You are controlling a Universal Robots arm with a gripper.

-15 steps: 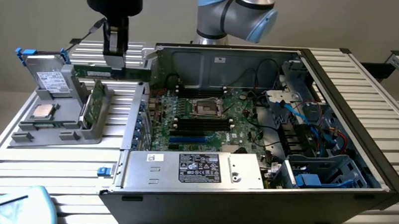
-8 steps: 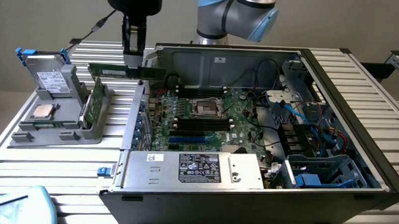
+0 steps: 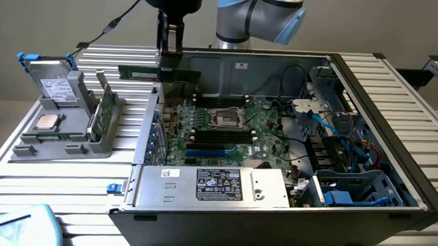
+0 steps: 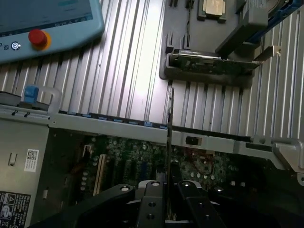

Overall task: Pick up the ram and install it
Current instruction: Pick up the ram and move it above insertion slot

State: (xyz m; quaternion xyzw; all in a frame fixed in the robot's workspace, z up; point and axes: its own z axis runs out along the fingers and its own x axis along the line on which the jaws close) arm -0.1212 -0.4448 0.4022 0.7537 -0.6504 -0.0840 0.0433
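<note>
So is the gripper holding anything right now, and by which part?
Yes: the ram, pinched by the gripper along its upper long edge, about mid-length, above the open computer case.

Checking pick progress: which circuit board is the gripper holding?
The thin ram stick, gripped above the case; the green card stands in the grey holder.

Right now I count one ram (image 3: 137,72), one green card (image 3: 105,111), one processor chip (image 3: 48,122), one hard drive (image 3: 56,88), one open computer case (image 3: 274,229), and one pendant (image 4: 47,19) with one red button (image 4: 37,37).
</note>
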